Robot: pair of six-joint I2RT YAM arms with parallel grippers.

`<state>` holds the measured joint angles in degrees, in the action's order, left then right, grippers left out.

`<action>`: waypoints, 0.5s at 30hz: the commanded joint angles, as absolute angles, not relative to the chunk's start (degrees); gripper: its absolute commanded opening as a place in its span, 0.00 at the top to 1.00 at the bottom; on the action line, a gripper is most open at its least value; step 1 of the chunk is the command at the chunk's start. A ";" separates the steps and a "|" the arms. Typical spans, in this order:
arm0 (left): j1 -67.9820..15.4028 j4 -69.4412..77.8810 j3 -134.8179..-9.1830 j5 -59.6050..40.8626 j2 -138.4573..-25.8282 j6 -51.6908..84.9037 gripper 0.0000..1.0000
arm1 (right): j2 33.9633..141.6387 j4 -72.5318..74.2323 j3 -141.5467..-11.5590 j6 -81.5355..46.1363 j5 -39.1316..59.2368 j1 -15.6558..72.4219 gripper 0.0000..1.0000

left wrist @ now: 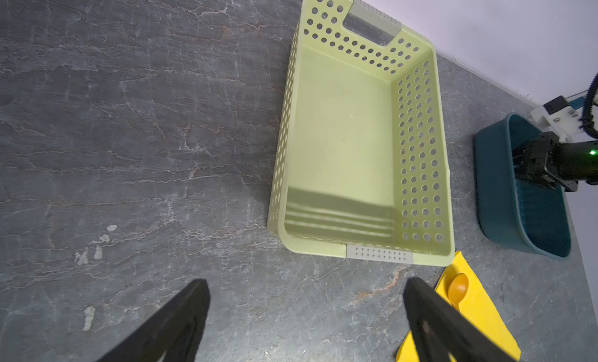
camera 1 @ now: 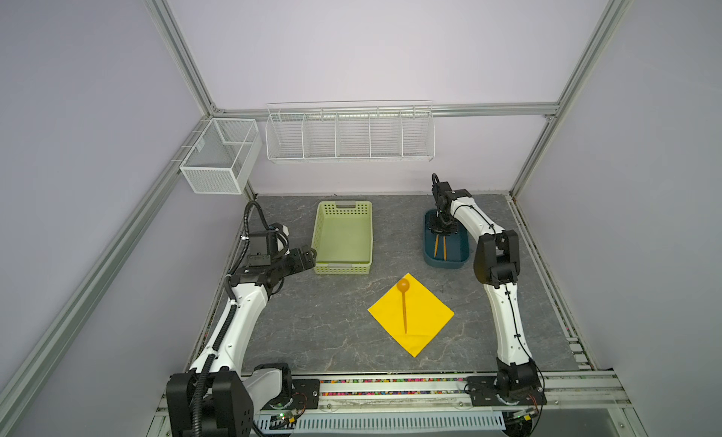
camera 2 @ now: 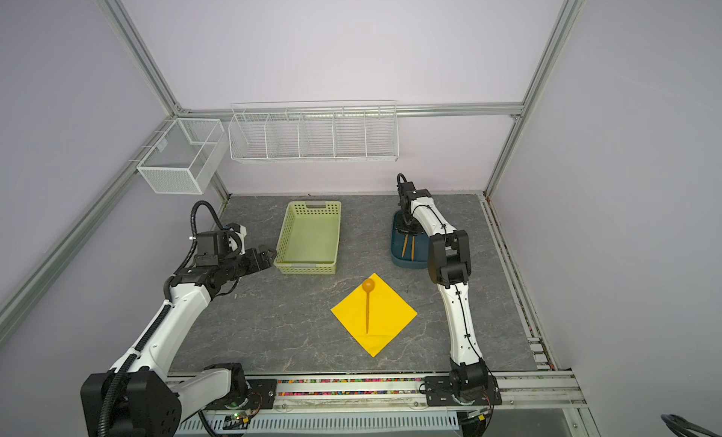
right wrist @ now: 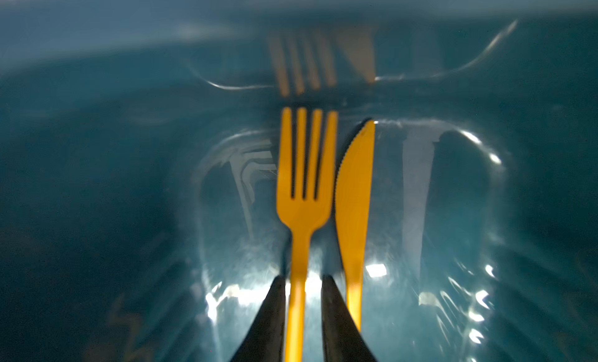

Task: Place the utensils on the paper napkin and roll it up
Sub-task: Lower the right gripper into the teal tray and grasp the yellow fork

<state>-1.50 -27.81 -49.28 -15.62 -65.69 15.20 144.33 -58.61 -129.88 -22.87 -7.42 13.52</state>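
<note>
Yellow napkin (camera 1: 424, 323) lies nearest, flat on the table, with the spoon (camera 1: 404, 306) already on it. The left gripper (left wrist: 307, 284) hangs wide open and empty by the green basket (camera 1: 317, 235). Farthest, in the blue tub (camera 1: 428, 255), the right gripper (right wrist: 303, 278) straddles the fork (right wrist: 304, 195) handle but is not squeezing yet. The knife (right wrist: 354, 198) waits beside the fork. No rolling is done.

We have two arms of one build. The left arm (camera 1: 250, 306) and the right arm (camera 1: 504, 318) wear smooth white shells on the long links and black housings at the joints. A black ribbed hose (camera 1: 220, 331) lines the left arm. A thin black cable (camera 1: 515, 329) lines the right. The black base plates (camera 1: 484, 392) carry fine red wires. Our fingers (left wrist: 174, 324) are matte black and tapered. A green light (left wrist: 592, 152) glows on the right wrist.
</note>
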 commanded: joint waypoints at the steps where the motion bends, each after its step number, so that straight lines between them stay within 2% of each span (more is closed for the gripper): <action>1: -1.20 -28.65 -51.07 -14.83 -65.68 14.15 0.05 | 146.21 -58.40 -130.42 -21.74 -5.83 13.18 0.77; 15: -1.15 -28.74 -51.20 -14.67 -65.80 14.06 0.05 | 147.07 -58.00 -130.16 -21.85 -5.60 13.20 0.82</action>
